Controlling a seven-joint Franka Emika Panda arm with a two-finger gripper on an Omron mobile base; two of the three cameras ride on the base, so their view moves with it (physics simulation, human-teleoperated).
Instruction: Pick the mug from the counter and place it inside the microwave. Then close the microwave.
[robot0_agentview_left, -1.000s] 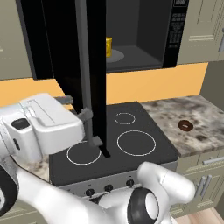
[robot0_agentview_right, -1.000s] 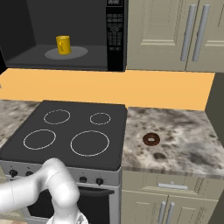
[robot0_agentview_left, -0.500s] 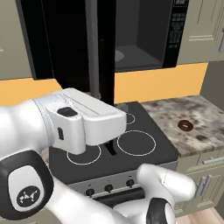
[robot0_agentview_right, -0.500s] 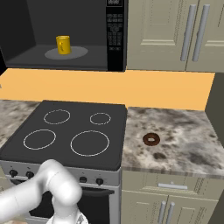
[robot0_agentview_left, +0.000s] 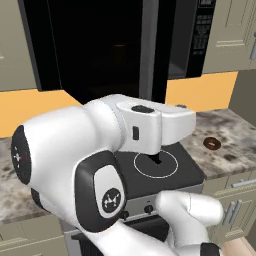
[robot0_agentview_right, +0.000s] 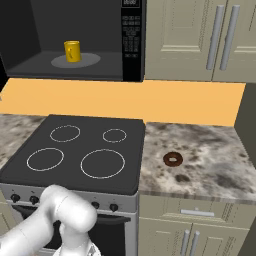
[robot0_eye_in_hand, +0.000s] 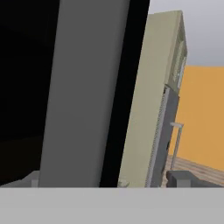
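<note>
Mug (robot0_agentview_right: 72, 51) on turntable inside microwave (robot0_agentview_right: 131, 45) (door open), upright.

Black stovetop (robot0_agentview_right: 80, 152), small brown ring (robot0_agentview_right: 173, 159), beige cabinets (robot0_agentview_right: 200, 40).

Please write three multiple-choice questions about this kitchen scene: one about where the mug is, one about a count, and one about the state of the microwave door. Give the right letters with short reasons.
1. Where is the small yellow cylindrical mug?
A. On the speckled stone counter
B. On the grey round turntable inside the black microwave
C. On the black stovetop

2. How many white rings does the black stovetop show in the right base view?
A. Two
B. Four
C. Six

3. What is the state of the microwave's dark glass door?
A. Open
B. Fully shut
C. Removed

Answers:
1. B, since the mug stands on the turntable in the microwave cavity.
2. B, since four rings are drawn on the stovetop.
3. A, since the cavity is exposed and the door with its grey bar handle swings outward.
</note>
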